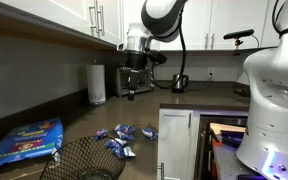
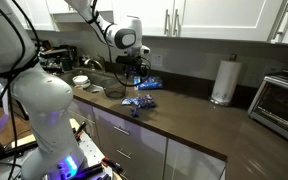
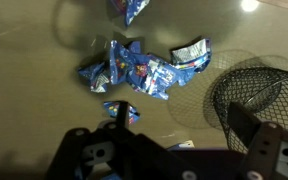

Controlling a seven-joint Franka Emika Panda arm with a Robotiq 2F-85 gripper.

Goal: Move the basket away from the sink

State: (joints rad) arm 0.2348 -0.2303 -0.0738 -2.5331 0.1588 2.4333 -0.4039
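Note:
The black wire-mesh basket stands on the dark counter at the near edge in an exterior view. It fills the right side of the wrist view and shows as a dark mesh shape below the arm in an exterior view. My gripper hangs above the counter, open and empty. In the wrist view its two fingers are spread, and the right finger is close to the basket's rim without holding it.
Several blue snack packets lie on the counter next to the basket. A blue box, a paper towel roll, a toaster oven and a kettle stand around. A dish sits by the sink area.

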